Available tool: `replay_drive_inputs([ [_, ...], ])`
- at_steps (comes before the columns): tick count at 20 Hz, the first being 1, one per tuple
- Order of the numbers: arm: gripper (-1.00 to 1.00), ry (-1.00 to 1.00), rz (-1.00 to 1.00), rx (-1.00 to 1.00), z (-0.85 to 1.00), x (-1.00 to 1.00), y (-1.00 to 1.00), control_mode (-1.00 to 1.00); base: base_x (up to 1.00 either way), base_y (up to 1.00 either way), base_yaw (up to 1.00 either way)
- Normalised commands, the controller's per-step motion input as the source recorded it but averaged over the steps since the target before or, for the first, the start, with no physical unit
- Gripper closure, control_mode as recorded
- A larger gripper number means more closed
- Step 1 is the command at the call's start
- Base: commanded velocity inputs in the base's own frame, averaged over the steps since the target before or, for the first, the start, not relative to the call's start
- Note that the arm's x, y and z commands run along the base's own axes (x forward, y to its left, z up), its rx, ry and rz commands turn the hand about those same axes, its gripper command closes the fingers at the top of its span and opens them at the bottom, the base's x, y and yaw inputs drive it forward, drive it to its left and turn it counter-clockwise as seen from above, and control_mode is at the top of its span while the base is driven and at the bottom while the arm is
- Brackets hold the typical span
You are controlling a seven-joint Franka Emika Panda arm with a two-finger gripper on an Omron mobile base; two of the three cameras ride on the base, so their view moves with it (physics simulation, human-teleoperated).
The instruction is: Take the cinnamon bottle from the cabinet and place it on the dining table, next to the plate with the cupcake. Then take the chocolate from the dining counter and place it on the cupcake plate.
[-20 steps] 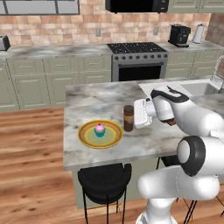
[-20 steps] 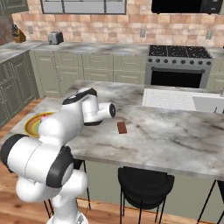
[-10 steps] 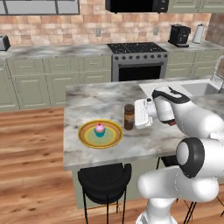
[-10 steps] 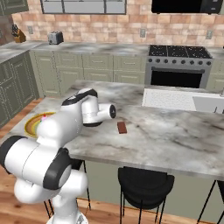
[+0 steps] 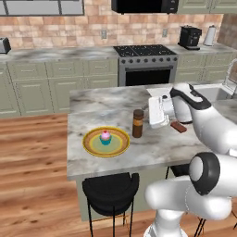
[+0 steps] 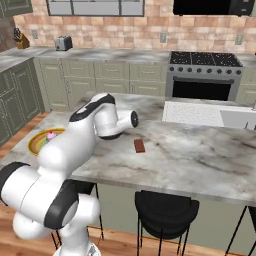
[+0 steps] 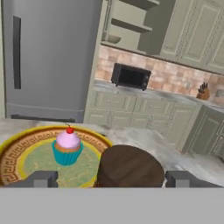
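Arm drawn back a little from the cinnamon bottle [image 5: 137, 123] since a second ago — bottle left standing.

The bottle stands upright on the dining table [image 5: 92, 164], just beside the yellow plate [image 5: 106, 142] with the cupcake [image 5: 105, 137]. The gripper [image 7: 111, 178] sits level with the bottle's dark cap, fingers [image 7: 39, 178] spread wide to either side and apart from it — released. The chocolate [image 6: 139, 145] lies flat on the marble, near the arm's wrist.

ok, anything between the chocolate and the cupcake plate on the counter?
Yes. The cinnamon bottle stands upright just right of the plate, roughly on the line from the chocolate. The gripper and forearm also hang over that stretch of counter.
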Motion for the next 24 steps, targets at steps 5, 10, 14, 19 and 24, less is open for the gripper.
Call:
replay_drive_inputs([
  [5,-1.0,0.08,-0.02,-0.02,1.0,-0.23,-0.22,-1.0,0.0,0.0,0.0],
  [10,-1.0,0.1,-0.05,-0.19,0.88,-0.34,-0.27,-1.0,0.0,0.0,0.0],
  [14,-1.0,0.18,-0.08,-0.37,0.3,-0.43,-0.46,-1.0,0.0,0.0,0.0],
  [19,-1.0,0.35,-0.2,-0.42,-0.19,-0.41,-0.62,-1.0,0.0,0.0,0.0],
  [24,-1.0,0.41,-0.2,-0.37,-0.23,-0.21,-0.52,-1.0,0.0,0.0,0.0],
])
